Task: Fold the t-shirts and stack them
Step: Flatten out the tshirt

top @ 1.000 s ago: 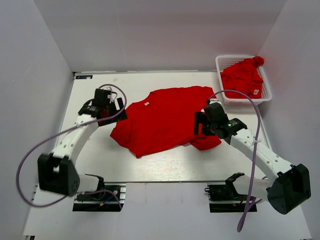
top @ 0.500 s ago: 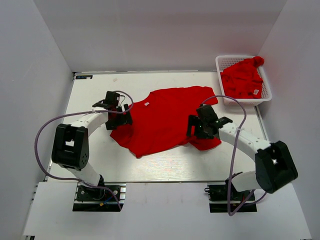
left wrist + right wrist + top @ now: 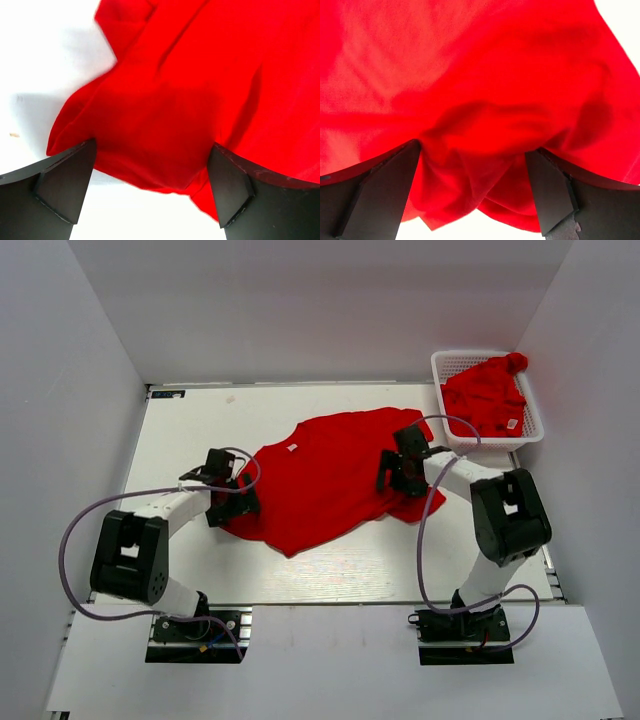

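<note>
a: left pincer [image 3: 150,170]?
b: wide open, nothing gripped. it straddles a bunched fold at the left edge of the spread t-shirt [image 3: 320,485], cloth filling the gap between the jaws.
a: right pincer [image 3: 475,170]?
b: same, spread wide over a crumpled fold on the shirt's right side, not closed on it.
a: what changed?
b: a second ago both arms sat higher and further out, and the left one was off the cloth. now both are low on the table [image 3: 180,430], one at each side of the shirt. the near hem corner has slid a bit to the right.
a: meaning?
b: looks like the lead-in to a two-sided pinch for the first fold. no fold made yet.
a: other shirt?
b: second t-shirt [image 3: 487,395] is heaped in the basket [image 3: 440,362] at the far right, untouched.
</note>
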Available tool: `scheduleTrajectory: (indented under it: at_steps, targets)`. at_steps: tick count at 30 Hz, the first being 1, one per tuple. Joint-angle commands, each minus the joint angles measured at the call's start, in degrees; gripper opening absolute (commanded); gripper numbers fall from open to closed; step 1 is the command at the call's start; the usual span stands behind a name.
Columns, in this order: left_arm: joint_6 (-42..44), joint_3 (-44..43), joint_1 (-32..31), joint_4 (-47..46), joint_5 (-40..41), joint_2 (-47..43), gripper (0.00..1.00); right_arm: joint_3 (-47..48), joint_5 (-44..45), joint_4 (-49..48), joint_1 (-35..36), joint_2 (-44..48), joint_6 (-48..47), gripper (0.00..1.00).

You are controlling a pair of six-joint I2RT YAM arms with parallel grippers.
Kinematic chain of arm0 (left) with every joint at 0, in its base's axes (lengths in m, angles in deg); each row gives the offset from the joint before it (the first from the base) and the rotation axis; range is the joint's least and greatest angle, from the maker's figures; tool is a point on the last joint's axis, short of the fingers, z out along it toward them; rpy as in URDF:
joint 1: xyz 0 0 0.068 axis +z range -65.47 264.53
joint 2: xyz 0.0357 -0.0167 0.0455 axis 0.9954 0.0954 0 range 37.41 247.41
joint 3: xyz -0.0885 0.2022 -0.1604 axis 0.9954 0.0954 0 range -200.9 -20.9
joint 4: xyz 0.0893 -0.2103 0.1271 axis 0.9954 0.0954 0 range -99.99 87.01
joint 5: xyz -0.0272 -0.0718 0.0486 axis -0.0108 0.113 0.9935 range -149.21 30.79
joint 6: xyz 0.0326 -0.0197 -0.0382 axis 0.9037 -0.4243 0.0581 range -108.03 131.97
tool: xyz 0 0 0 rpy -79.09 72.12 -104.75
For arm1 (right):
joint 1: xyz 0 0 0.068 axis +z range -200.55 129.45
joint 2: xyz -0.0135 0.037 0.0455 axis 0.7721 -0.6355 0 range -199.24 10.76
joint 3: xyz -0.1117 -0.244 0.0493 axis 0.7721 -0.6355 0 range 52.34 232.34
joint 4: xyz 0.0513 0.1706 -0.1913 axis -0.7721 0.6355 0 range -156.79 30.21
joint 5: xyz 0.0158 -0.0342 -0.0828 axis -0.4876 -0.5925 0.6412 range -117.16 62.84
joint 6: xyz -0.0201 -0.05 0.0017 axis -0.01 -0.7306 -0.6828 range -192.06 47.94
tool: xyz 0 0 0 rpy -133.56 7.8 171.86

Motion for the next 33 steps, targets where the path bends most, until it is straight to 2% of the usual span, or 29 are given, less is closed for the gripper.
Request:
scheduleTrajectory:
  at_steps: [1, 5, 9, 11, 14, 16, 17, 20, 22, 23, 28, 29, 32, 33]
  targets:
    - [-2.05, 4.84, -0.19, 4.93, -3.85, -2.11, 1.0, 5.88, 1.0, -1.66, -2.61, -4.99, -4.13, 0.9]
    - [-2.58, 8.88, -0.71, 4.94, -10.52, -7.29, 1.0, 13.71, -1.29, -0.44, -4.73, -11.51, -9.32, 0.9]
    - [-0.57, 10.91, -1.85, 4.94, -16.94, -12.92, 1.0, 23.7, 0.37, -0.34, -5.43, -18.52, -14.68, 0.9]
    - [0.15, 7.94, -1.86, 7.12, -16.95, -14.77, 1.0, 28.54, 0.82, 0.61, -5.96, -20.47, -16.8, 0.9]
    - [0.76, 0.84, -2.38, 13.09, -9.35, -17.24, 1.0, 33.32, 0.99, 2.91, -5.52, -20.05, -19.35, 0.9]
    - [0.24, -2.96, -2.38, 18.7, -3.8, -17.24, 1.0, 32.97, -0.93, 2.47, -5.78, -16.55, -20.32, 0.9]
    - [-0.72, -6.2, -2.38, 20.82, 1.8, -16.63, 1.0, 32.71, -1.11, 2.64, -5.61, -15.48, -20.32, 0.9]
    - [-3.63, -8.25, -0.98, 25.93, 6.07, -13.65, 1.0, 28.95, -1.29, 3.08, -5.34, -8.82, -20.32, 0.9]
    - [-3.63, -7.12, -0.98, 24.11, 4.51, -12.94, 1.0, 25.08, -1.9, 2.73, -5.34, -4.51, -21.28, 0.9]
    - [-3.03, -5.02, -0.98, 21.4, 1.27, -12.94, 1.0, 22.88, -1.82, 3.43, -5.34, -1.7, -19.72, 0.9]
    - [-3.55, 0.44, -1.59, 15.67, -1.48, -12.41, 1.0, 14.17, -2.94, 5.98, -5.17, 9.21, -17.69, 0.9]
    - [-3.55, 1.14, -2.2, 14.96, -1.48, -12.41, 0.98, 10.68, -3.66, 6.07, -5.17, 13.49, -16.73, 0.9]
    - [-4.07, 2.82, -2.21, 12.15, -1.48, -13.46, 0.92, 6.62, -6.73, 6.51, -4.91, 19.12, -16.28, 0.9]
    - [-4.07, 2.82, -2.21, 11.62, -1.48, -13.46, 0.88, 6.08, -6.74, 7.47, -4.82, 20.03, -16.28, 0.9]
